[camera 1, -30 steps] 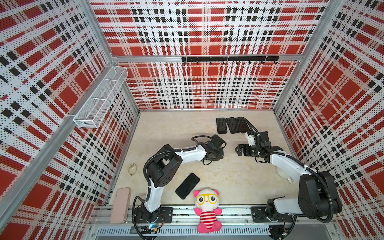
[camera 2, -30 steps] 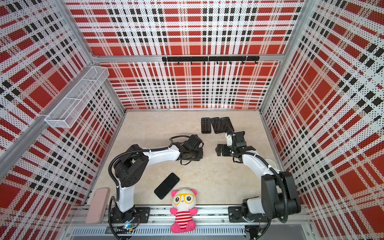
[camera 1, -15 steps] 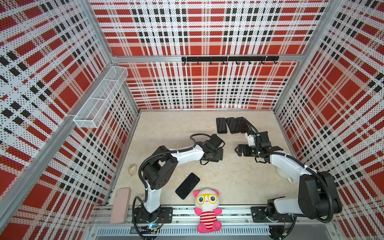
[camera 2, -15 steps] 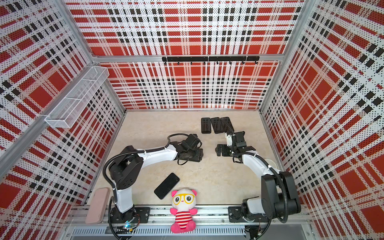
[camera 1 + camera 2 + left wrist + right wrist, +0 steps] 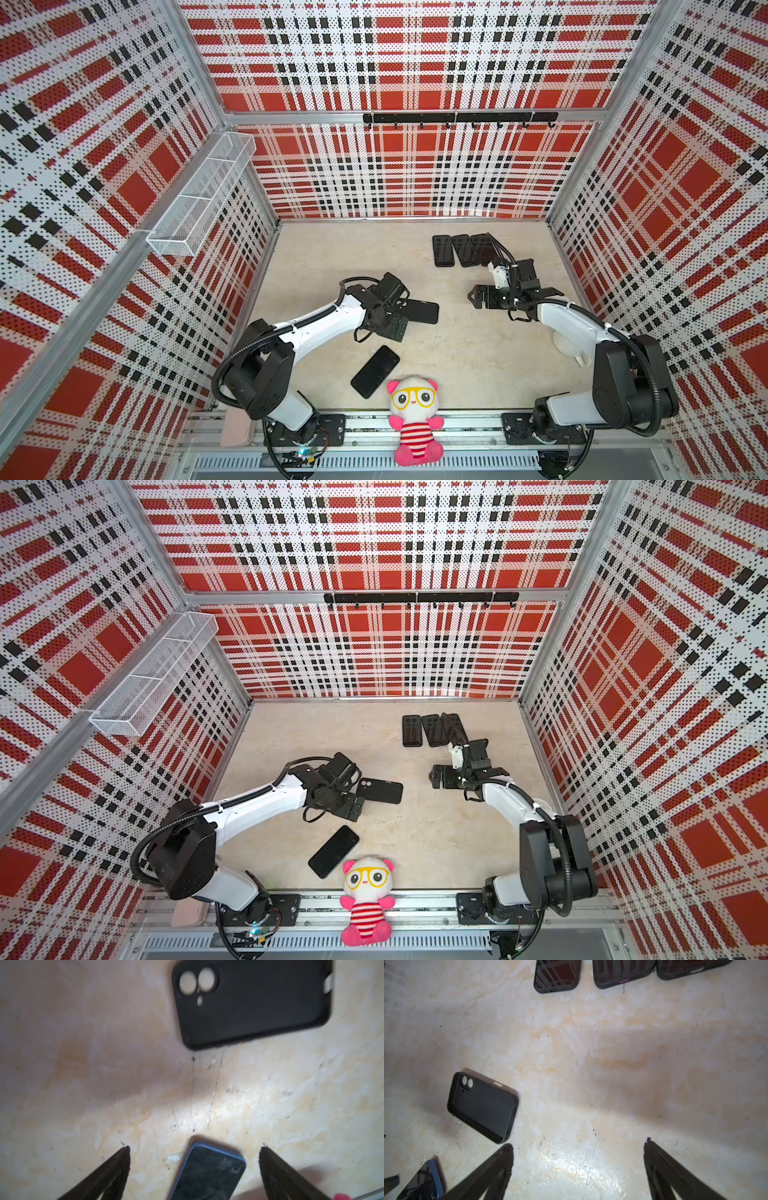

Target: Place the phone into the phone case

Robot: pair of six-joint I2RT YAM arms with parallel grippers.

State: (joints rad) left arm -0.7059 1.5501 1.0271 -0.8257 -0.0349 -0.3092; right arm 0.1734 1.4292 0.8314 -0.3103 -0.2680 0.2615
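The phone (image 5: 375, 372) (image 5: 333, 851), dark-screened with a blue rim, lies flat near the table's front. The phone case (image 5: 422, 311) (image 5: 382, 791), black and empty with its open side up, lies flat at mid-table. My left gripper (image 5: 397, 326) (image 5: 351, 806) hangs just left of the case, open and empty. In the left wrist view its fingertips (image 5: 194, 1148) straddle the phone's end (image 5: 209, 1174), with the case (image 5: 249, 1001) beyond. My right gripper (image 5: 478, 297) (image 5: 578, 1145) stands open over bare table right of the case (image 5: 483, 1105).
Three dark cased phones (image 5: 461, 249) (image 5: 556, 976) lie in a row at the back right. A plush toy (image 5: 413, 419) sits at the front edge beside the phone. A pink case (image 5: 237, 428) lies at the front left. A wire basket (image 5: 203, 199) hangs on the left wall.
My left gripper has gone from shut to open and drawn back to the left, uncovering the black case on the table. The right arm has not moved.
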